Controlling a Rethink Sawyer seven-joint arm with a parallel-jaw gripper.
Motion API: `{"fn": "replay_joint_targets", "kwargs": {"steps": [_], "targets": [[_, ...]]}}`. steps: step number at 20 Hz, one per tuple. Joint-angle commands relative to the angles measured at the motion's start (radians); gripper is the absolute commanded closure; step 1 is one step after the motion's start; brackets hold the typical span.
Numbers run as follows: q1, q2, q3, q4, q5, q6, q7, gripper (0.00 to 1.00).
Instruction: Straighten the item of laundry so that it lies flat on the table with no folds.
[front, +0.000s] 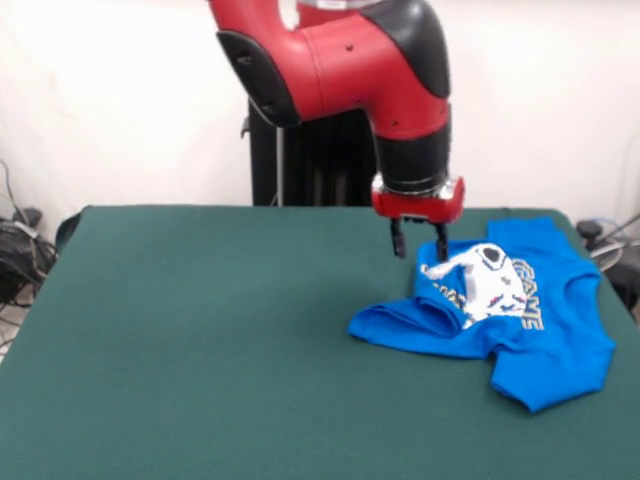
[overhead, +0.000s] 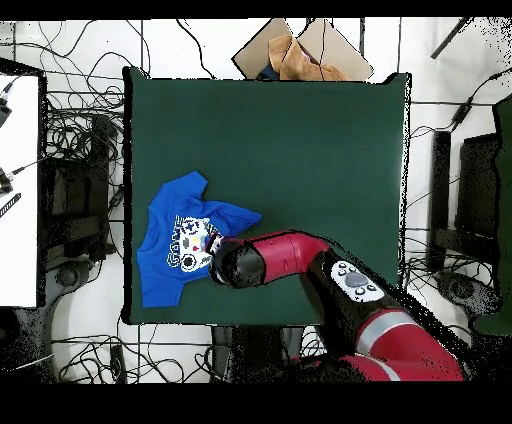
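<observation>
Your blue T-shirt (front: 520, 320) lies rumpled near one side edge of the green table (front: 200, 340), one side folded over the print. Your gripper (front: 419, 243) hangs spread just above the fold, pinching nothing. Broad bare felt stretches across the table's other side.

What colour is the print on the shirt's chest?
White-grey, with yellow-white lettering beside it, on the bright blue shirt; clearest in the front view.
</observation>
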Motion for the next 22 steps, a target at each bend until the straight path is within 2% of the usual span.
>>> {"fn": "replay_joint_targets", "kwargs": {"steps": [1,5,8,10,12,16,19,22], "targets": [[0.053,0.178,-0.067,-0.096,-0.059,-0.124,0.046,0.0],[0.094,0.254,-0.098,-0.174,-0.063,-0.194,0.059,0.0],[0.168,0.29,-0.184,-0.245,-0.056,-0.222,0.092,0.0],[0.272,0.32,-0.315,-0.312,-0.043,-0.233,0.141,0.0],[0.341,0.369,-0.409,-0.372,-0.014,-0.236,0.174,0.0],[0.484,0.419,-0.586,-0.453,0.058,-0.155,0.252,0.0],[0.529,0.421,-0.66,-0.448,0.132,-0.128,0.276,0.0],[0.511,0.407,-0.659,-0.43,0.189,-0.104,0.24,0.0]]}}
